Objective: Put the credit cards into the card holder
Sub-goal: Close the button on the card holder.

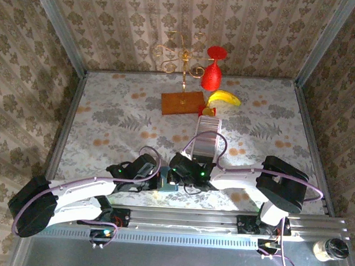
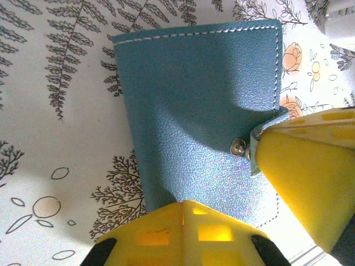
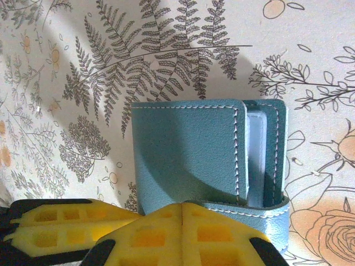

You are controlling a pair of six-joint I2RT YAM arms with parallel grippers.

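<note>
The holder lies flat on the bench, folded shut, its tab wrapped round the edge and the snap looking unfastened. It sits right under both wrists. Its teal cover starts at the tips of the left end effector and runs forward from there. From the right end effector you look along its open side, where something pale shows between the flaps. I can't tell whether that is lining or a card.

Both end effectors have their fingers together. The left one's tips meet at the holder's near edge. The right one's tips meet over the tab, beside the snap. I can't tell whether either has leather pinched between its fingers or is only pressing on it.

The cards stand in their long ribbed row just beyond the right end effector, farther out on the bench. Well past them are a wooden block and a banana.

I'd say this is the opening step: nothing can go in until the cover is folded back. The next move probably calls for the left side to pin the body down while the right peels the loose tab further back. A pull straight up may just lift the whole holder. After that, one card has to be picked from the row.
</note>
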